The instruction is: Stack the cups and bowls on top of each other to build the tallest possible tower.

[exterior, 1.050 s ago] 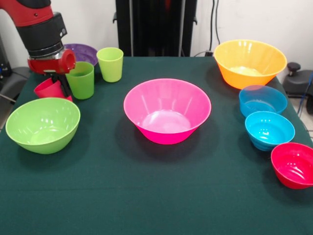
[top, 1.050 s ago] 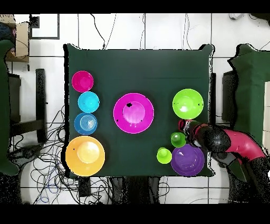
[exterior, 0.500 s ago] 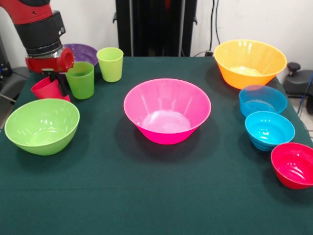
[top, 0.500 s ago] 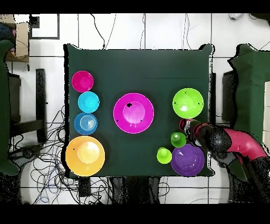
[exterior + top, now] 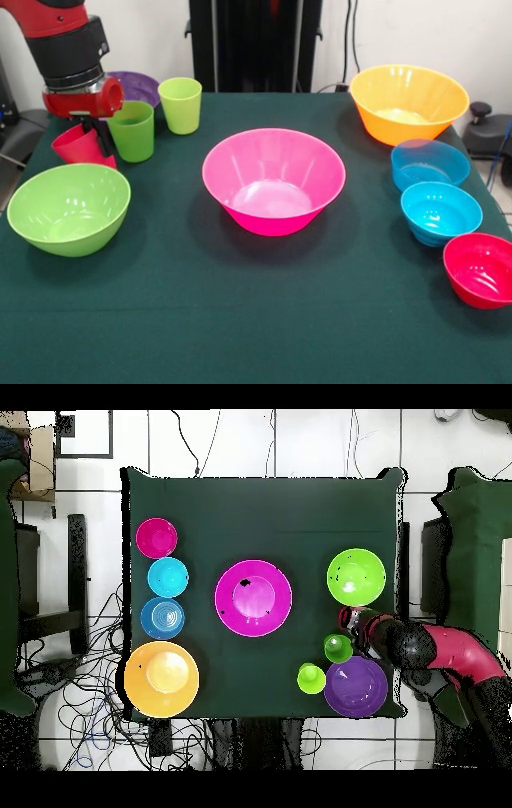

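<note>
My gripper (image 5: pixel 98 146) (image 5: pixel 352 622) is shut on the rim of the short red cup (image 5: pixel 72 147) (image 5: pixel 346 618), which is tilted at the table's left, just behind the lime-green bowl (image 5: pixel 68 210) (image 5: pixel 356 578). The green cup (image 5: pixel 133 131) (image 5: pixel 338 648) stands right beside the gripper. Behind it are the lighter lime cup (image 5: pixel 180 105) (image 5: pixel 311 678) and the purple bowl (image 5: pixel 136 85) (image 5: pixel 356 686). The pink bowl (image 5: pixel 274 181) (image 5: pixel 253 597) sits mid-table. At the right are the orange bowl (image 5: pixel 409 102) (image 5: pixel 161 678), the translucent blue bowl (image 5: pixel 430 164) (image 5: pixel 162 618), the turquoise bowl (image 5: pixel 441 213) (image 5: pixel 168 577) and the small red bowl (image 5: pixel 481 270) (image 5: pixel 157 538).
All of it rests on a dark green tablecloth (image 5: pixel 240 320). The small red bowl lies close to the table's right edge, and the lime-green bowl is near its left edge. Cables run over the floor (image 5: pixel 90 704) beside the table.
The gripper has risen slightly with the red cup, and the cup has shifted a little left. The lime-green bowl has slid slightly toward the table's front edge.
</note>
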Controlling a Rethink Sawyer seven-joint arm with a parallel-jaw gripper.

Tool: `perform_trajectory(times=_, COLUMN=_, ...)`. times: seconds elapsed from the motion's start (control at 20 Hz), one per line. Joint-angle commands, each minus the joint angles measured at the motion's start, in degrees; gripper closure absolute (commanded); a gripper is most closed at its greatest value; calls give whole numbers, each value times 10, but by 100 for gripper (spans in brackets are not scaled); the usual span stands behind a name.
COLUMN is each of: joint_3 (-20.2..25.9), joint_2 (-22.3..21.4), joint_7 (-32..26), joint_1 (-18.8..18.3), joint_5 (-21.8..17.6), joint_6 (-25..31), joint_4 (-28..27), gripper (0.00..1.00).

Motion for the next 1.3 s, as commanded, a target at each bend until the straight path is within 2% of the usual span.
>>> perform_trajectory(times=0.05, joint_3=-7, joint_2=-16, joint_7=-122, joint_1=42, joint_5=-11, joint_6=57, joint_4=-4, gripper=100)
perform_trajectory(times=1.3, joint_3=-14, joint_2=-59, joint_7=-106, joint_1=66, joint_5=11, joint_6=94, joint_4=2, gripper=100)
